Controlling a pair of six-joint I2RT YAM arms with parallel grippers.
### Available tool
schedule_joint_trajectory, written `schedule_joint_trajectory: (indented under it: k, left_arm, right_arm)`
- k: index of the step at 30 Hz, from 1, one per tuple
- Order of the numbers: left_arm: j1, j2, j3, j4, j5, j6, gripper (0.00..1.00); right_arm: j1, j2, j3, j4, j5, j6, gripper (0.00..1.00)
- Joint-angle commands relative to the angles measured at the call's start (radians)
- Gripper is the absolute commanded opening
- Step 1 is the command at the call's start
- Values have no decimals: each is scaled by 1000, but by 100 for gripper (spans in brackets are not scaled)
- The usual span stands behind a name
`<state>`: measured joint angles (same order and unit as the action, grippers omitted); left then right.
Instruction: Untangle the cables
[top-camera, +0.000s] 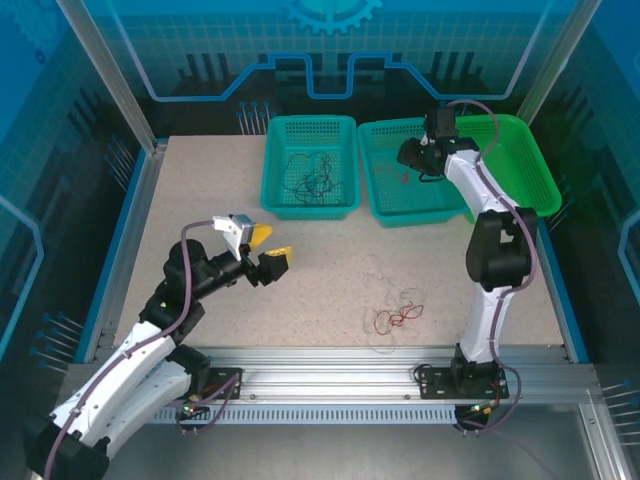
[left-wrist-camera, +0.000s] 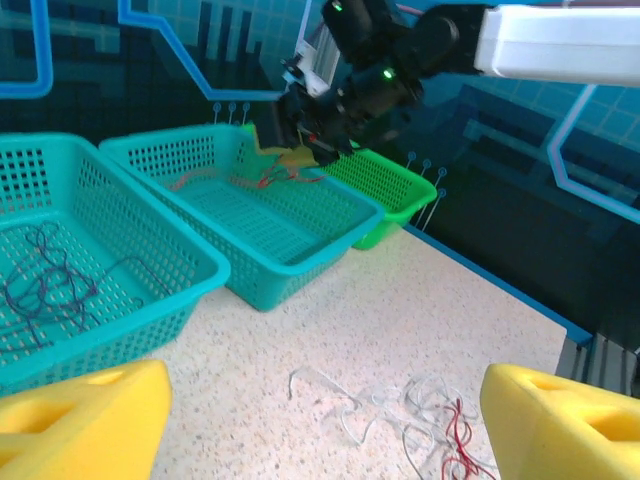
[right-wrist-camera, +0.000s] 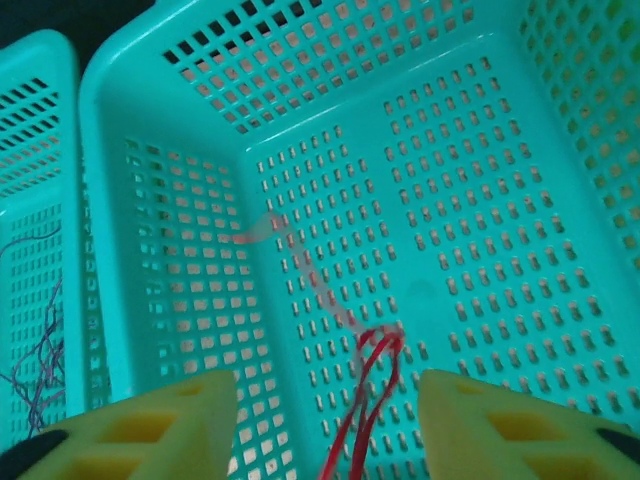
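The left gripper (top-camera: 268, 246) is held over the table (top-camera: 200, 180) at 8 o'clock, fingers spread wide. The right gripper (right-wrist-camera: 325, 420) is also spread, over the middle basket (right-wrist-camera: 480, 150); a red cable (right-wrist-camera: 375, 350) is seen between its fingers. More cables (top-camera: 395, 318) are left at 5 o'clock, dark cables (top-camera: 310, 180) in the left basket (top-camera: 312, 121).

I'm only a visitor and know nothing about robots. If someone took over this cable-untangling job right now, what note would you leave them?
Left gripper: jaws open, empty, above the table.
Right gripper: jaws open over the middle basket, with a red cable just below them.
Done: dark cables lie in the left basket, and red ones are in the middle basket.
Left: a tangle of white and red cables on the table near the right arm's base. The white ones probably belong in the green basket.
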<state>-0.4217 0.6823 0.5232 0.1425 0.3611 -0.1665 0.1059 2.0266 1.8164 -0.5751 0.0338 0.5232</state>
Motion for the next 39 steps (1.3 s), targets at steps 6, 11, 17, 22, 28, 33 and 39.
schedule_joint_trajectory:
  k: [6,11,17,22,28,33,39]
  left_arm:
    - [-47,45,-25,8,55,16,85]
    - [-122,150,-8,56,54,82,85]
    - [-235,285,-3,156,24,156,85]
    - [-292,373,32,156,11,212,86]
    - [-325,408,56,125,-22,254,86]
    - [-334,410,55,114,-33,253,87]
    - [-336,410,49,97,-57,263,87]
  right_arm:
    - [9,-440,-358,8,-9,33,54]
    - [78,-884,-745,-32,74,161,52]
    - [352,-1139,-984,-341,187,431,50]
    - [461,-1059,-1091,-401,55,458,48]
    - [687,-803,-991,-376,134,382,44]
    - [768,-591,-896,-370,195,204,46]
    - [777,-463,-875,-326,203,116,51]
